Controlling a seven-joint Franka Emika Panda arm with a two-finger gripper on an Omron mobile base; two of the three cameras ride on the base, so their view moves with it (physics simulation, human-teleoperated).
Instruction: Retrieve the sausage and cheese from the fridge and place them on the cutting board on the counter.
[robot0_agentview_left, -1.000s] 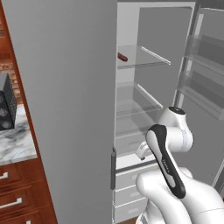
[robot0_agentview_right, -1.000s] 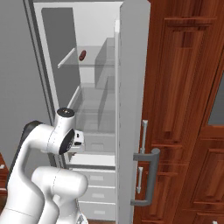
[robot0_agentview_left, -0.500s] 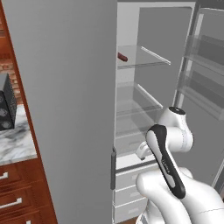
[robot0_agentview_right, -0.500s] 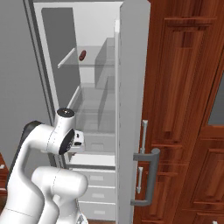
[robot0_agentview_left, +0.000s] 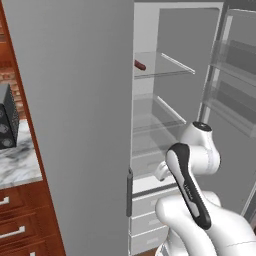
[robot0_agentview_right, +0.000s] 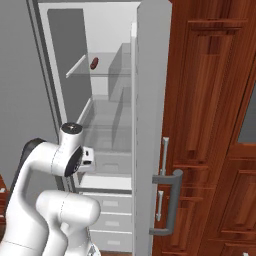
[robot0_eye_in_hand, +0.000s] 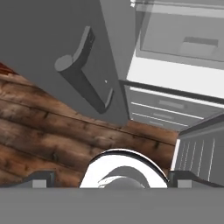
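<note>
The fridge (robot0_agentview_left: 75, 100) stands with its right door swung open, showing glass shelves and white drawers (robot0_agentview_left: 145, 210). The sausage (robot0_agentview_left: 139, 65), small and dark red-brown, lies on the upper glass shelf; the right base view has the sausage (robot0_agentview_right: 94, 63) at the shelf's back left. My arm is folded low in front of the drawers, well below that shelf. My gripper (robot0_eye_in_hand: 114, 181) points down at the wooden floor beside the fridge door's handle (robot0_eye_in_hand: 83, 74), open, with nothing between its fingertips (robot0_eye_in_hand: 41, 179). A strip of the marble counter (robot0_agentview_left: 17, 165) lies at the left. The cheese and the cutting board are out of view.
The open grey fridge door (robot0_agentview_right: 150, 125) with its metal handle (robot0_agentview_right: 169, 200) stands close on the right, against dark wooden cabinets (robot0_agentview_right: 215, 110). A dark microwave (robot0_agentview_left: 7, 117) sits on the counter. The open door's shelves (robot0_agentview_left: 235, 75) hang at the far right.
</note>
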